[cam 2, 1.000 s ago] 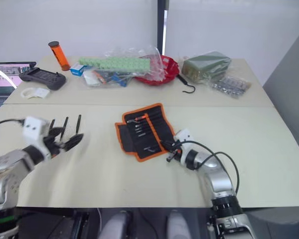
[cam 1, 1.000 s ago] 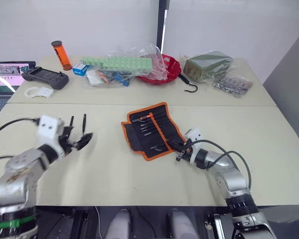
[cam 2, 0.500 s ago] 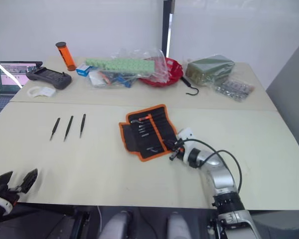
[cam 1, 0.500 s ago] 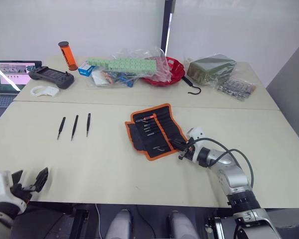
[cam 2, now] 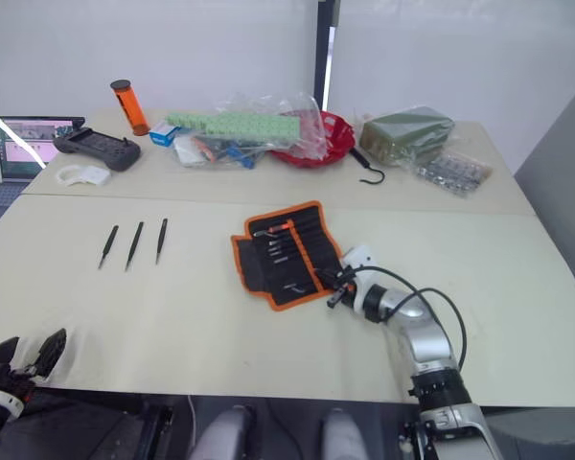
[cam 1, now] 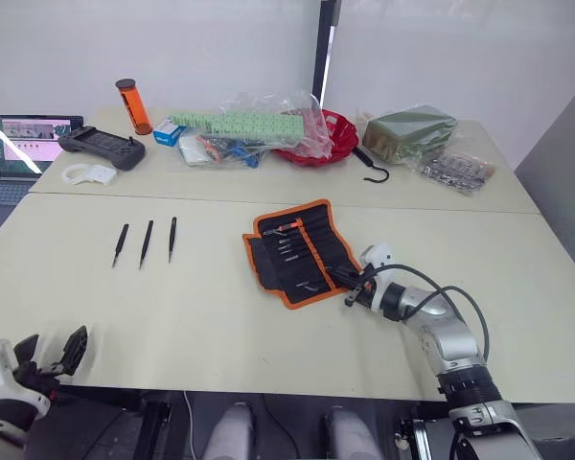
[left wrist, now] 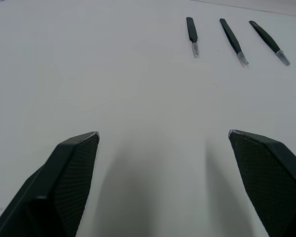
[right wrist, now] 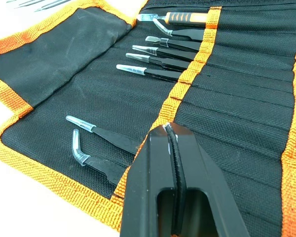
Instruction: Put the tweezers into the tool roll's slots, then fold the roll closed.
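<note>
The black fabric tool roll with orange border trim (cam 1: 299, 253) lies unfolded on the near cream table (cam 1: 220, 316), a little right of centre. Across its inner face runs an orange strip over the row of narrow black fabric slots (right wrist: 246, 94). Eight tools sit in those slots: one with an orange handle (right wrist: 185, 18), one bent-tipped and four straight-tipped ones grouped below it, and two more near the roll's end, one of them with a bent tip (right wrist: 79, 150).

Three slim black pointed tweezers (cam 1: 146, 242) lie loose on the table well to the left of the roll, side by side and roughly parallel, not touching each other; the left wrist view shows their three pale tips in a row.

The right gripper (cam 1: 348, 285) rests at the roll's right edge, its two black fingers (right wrist: 158, 197) pressed together with only a thin seam between them, holding nothing visible. The left gripper (cam 1: 50, 353) hangs at the table's near left edge, well apart from the loose tweezers, its two fingers spread wide and empty.

On the far table stand one orange cylinder (cam 1: 126, 105), one black handheld controller (cam 1: 96, 147), a red bowl (cam 1: 318, 134) among plastic bags and one black hook (cam 1: 369, 169), with one laptop (cam 1: 24, 144) beyond the table's left edge.
</note>
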You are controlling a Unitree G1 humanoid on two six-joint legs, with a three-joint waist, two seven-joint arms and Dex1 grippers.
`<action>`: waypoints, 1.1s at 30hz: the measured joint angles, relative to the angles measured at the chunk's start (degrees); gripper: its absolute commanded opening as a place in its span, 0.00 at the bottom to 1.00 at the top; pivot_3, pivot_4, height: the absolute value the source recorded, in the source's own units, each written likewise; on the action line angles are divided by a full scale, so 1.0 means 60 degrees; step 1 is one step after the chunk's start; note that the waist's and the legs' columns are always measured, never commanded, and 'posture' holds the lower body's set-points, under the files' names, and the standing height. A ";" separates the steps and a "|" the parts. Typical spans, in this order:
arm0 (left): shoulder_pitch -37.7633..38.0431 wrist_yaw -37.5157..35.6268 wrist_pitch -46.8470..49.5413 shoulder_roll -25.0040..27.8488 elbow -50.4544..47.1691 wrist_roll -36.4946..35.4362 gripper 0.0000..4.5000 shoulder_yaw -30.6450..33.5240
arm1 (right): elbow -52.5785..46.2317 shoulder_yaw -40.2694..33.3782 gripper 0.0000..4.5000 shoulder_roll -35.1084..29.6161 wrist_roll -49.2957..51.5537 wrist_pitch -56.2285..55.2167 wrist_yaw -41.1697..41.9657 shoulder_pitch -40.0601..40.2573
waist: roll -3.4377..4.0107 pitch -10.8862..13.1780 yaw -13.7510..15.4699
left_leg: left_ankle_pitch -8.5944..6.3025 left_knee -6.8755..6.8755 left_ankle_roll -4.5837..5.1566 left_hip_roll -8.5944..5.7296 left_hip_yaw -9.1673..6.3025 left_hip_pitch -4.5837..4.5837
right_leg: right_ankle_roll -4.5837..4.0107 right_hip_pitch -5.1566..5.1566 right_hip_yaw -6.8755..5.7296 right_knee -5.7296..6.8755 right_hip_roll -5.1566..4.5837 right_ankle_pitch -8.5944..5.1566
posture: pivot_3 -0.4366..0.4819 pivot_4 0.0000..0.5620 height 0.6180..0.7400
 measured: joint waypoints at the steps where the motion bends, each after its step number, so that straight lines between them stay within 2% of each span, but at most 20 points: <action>1: -0.0271 0.0207 0.0328 0.0140 -0.0066 -0.0042 0.99 -0.0118 | -0.0004 -0.0008 0.00 -0.0006 -0.0001 0.0011 -0.0014 -0.0001 | 0.0000 0.0000 0.0014 | 0.0000 0.0000 0.0000 0.0000 0.0000 0.0000 | 0.0000 0.0000 -0.0001 0.0001 0.0000 0.0000 | 0.48 0.27 1.00; 6: -0.1865 0.1434 0.1687 0.0938 -0.0119 0.0097 0.99 -0.0764 | -0.0126 0.0007 0.00 0.0021 -0.0004 0.0032 -0.0091 0.0077 | 0.0001 0.0000 -0.0005 | 0.0000 0.0000 0.0000 -0.0001 -0.0002 0.0000 | 0.0004 -0.0002 -0.0001 0.0008 0.0005 0.0002 | 0.48 0.27 1.00; 9: -0.2626 0.1746 0.2336 0.1390 0.0300 0.0160 0.99 -0.1133 | -0.0262 0.0030 0.00 0.0045 -0.0003 0.0107 -0.0148 0.0119 | 0.0003 0.0002 -0.0031 | 0.0000 -0.0005 0.0000 -0.0002 -0.0001 0.0001 | 0.0005 -0.0007 0.0000 0.0013 0.0005 0.0001 | 0.48 0.27 1.00; 13: -0.3835 0.1790 0.2525 0.1872 0.2067 0.0610 0.99 -0.1790 | -0.0368 0.0019 0.00 0.0030 -0.0003 0.0203 -0.0209 0.0179 | 0.0006 0.0004 -0.0044 | 0.0000 -0.0017 0.0001 -0.0001 -0.0005 0.0001 | 0.0005 -0.0015 -0.0005 0.0018 0.0009 0.0001 | 0.48 0.27 1.00; 18: -0.5401 0.1895 0.2530 0.2185 0.3496 0.1213 0.99 -0.2527 | -0.0402 -0.0005 0.00 0.0019 -0.0008 0.0272 -0.0244 0.0142 | 0.0005 0.0004 -0.0026 | 0.0001 -0.0015 -0.0001 -0.0003 -0.0004 -0.0001 | 0.0007 -0.0013 -0.0006 0.0015 0.0007 0.0001 | 0.48 0.27 1.00; 27: -0.6243 0.1913 0.2379 0.2154 0.4144 0.1733 0.99 -0.3169 | -0.0695 -0.0019 0.00 0.0008 -0.0006 0.0402 -0.0387 0.0303 | 0.0007 0.0005 0.0009 | 0.0001 -0.0021 -0.0001 -0.0006 -0.0005 -0.0002 | 0.0009 -0.0017 -0.0006 0.0019 0.0003 0.0001 | 0.48 0.27 1.00; 30: -0.6561 0.1975 0.2474 0.2081 0.4298 0.1775 0.82 -0.3286 | -0.0785 -0.0033 0.00 -0.0002 -0.0007 0.0469 -0.0437 0.0343 | 0.0008 0.0006 0.0030 | 0.0002 -0.0021 -0.0001 -0.0006 -0.0007 -0.0004 | 0.0010 -0.0017 -0.0008 0.0020 0.0003 0.0001 | 0.48 0.27 1.00; 33: -0.7028 0.2056 0.2643 0.2000 0.4531 0.1897 0.59 -0.3523 | -0.0866 -0.0033 0.00 -0.0012 -0.0014 0.0509 -0.0442 0.0387 | 0.0007 0.0006 0.0026 | 0.0002 -0.0019 -0.0001 -0.0007 -0.0007 -0.0006 | 0.0011 -0.0018 -0.0008 0.0020 0.0003 0.0001 | 0.48 0.27 1.00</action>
